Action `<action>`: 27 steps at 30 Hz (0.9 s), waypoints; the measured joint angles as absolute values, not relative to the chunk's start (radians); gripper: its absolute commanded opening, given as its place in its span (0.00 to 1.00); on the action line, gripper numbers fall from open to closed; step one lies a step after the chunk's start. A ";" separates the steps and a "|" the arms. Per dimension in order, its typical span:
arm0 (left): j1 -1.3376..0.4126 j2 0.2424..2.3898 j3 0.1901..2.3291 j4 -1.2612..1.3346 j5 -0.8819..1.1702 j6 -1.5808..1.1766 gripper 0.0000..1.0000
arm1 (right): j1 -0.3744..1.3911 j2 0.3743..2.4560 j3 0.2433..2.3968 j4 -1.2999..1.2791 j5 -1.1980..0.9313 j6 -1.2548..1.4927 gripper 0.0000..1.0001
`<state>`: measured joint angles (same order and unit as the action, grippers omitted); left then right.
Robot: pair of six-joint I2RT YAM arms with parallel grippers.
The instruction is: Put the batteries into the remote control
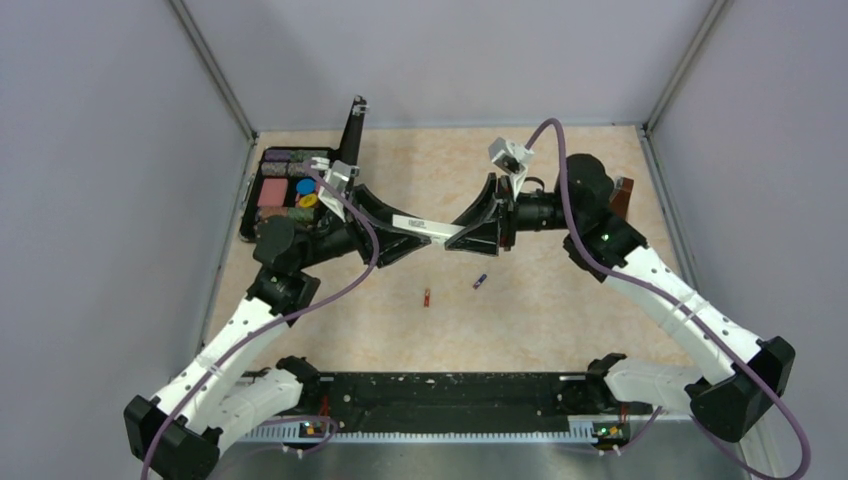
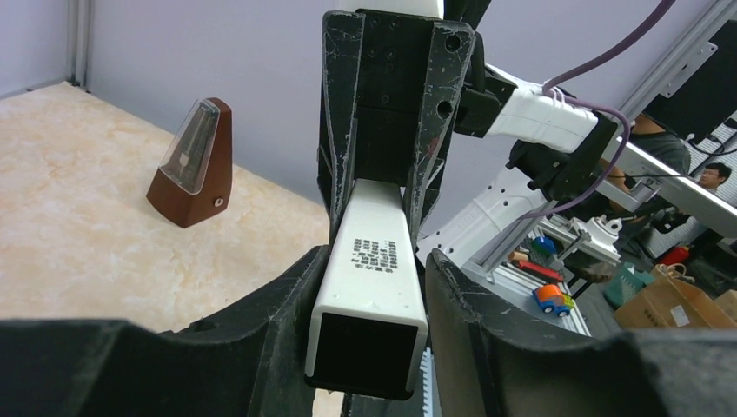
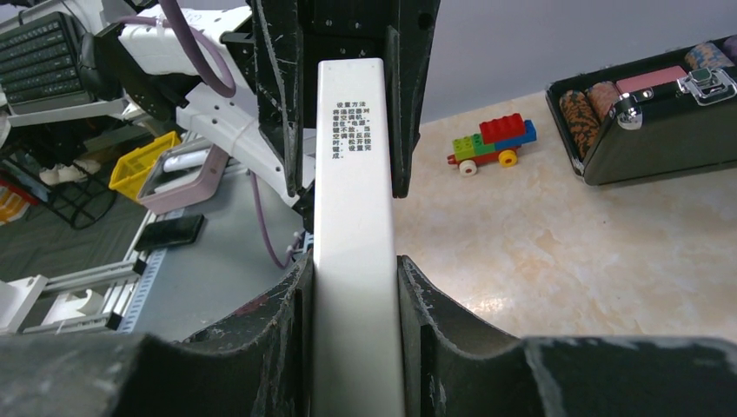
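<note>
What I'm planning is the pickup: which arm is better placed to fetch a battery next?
Probably right: the purple battery lies nearest the right gripper, while the left gripper also brackets the remote control and could hold it.

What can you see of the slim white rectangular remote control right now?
The slim white rectangular remote control looks like smooth plastic, with black print on its faces and a dark end face nearest the left wrist view. It is held off the table, bridging the two arms. The right gripper is clamped on one end. The left gripper flanks the other end, but I cannot tell whether its fingers touch.
</note>
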<state>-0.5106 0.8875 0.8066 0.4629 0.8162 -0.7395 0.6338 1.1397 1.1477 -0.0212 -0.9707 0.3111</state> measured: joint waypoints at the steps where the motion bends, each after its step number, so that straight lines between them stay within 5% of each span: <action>1: -0.511 0.888 0.799 0.475 0.811 -0.746 0.49 | 0.634 1.140 1.139 -0.005 -0.969 0.320 0.00; 17: -0.511 0.860 0.802 0.434 0.795 -0.730 0.48 | 0.634 1.113 1.119 0.127 -0.953 0.385 0.00; 27: -0.512 0.857 0.806 0.429 0.797 -0.729 0.72 | 0.634 1.106 1.119 0.125 -0.963 0.381 0.00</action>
<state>-0.5117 0.8574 0.8062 0.4294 0.7971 -0.7288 0.6338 1.1065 1.1191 0.1253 -0.9630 0.3813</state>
